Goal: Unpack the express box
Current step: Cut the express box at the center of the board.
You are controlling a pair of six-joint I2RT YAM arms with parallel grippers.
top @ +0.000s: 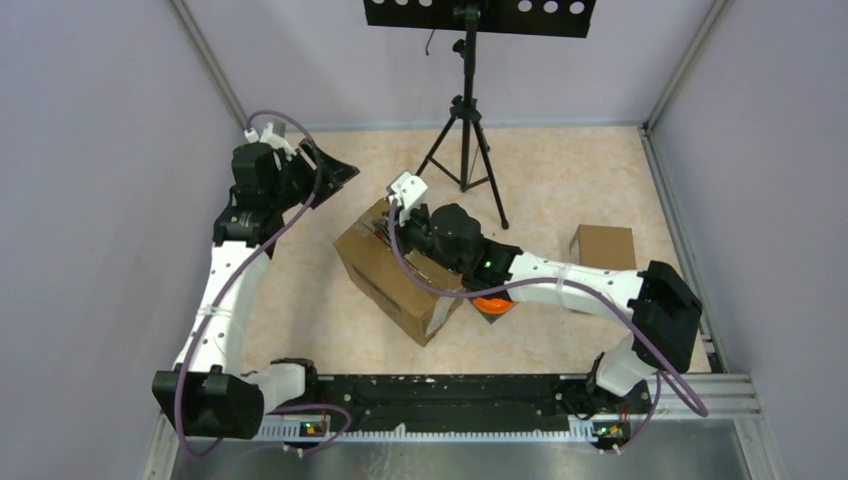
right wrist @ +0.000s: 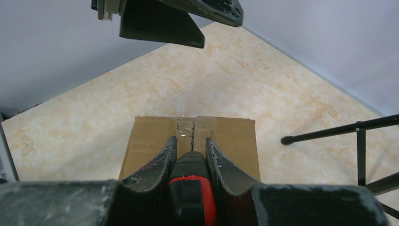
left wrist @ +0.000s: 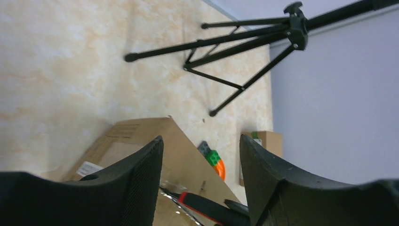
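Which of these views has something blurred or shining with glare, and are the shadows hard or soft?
Top external: sharp and evenly lit, with soft shadows around the cardboard box. Left wrist: the open left gripper is dark and slightly blurred; the tripod is sharp. Right wrist: the right gripper, shut on a red and black tool, looks soft; the tape glints.

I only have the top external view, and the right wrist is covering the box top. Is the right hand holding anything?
Observer: Yes. The right wrist view shows the right hand shut on a red-and-black tool.
Operator: Where is its tip?
Observer: At the taped seam running down the middle of the box top.
Operator: And the left hand?
Observer: Its wrist view shows it open, with nothing in it.
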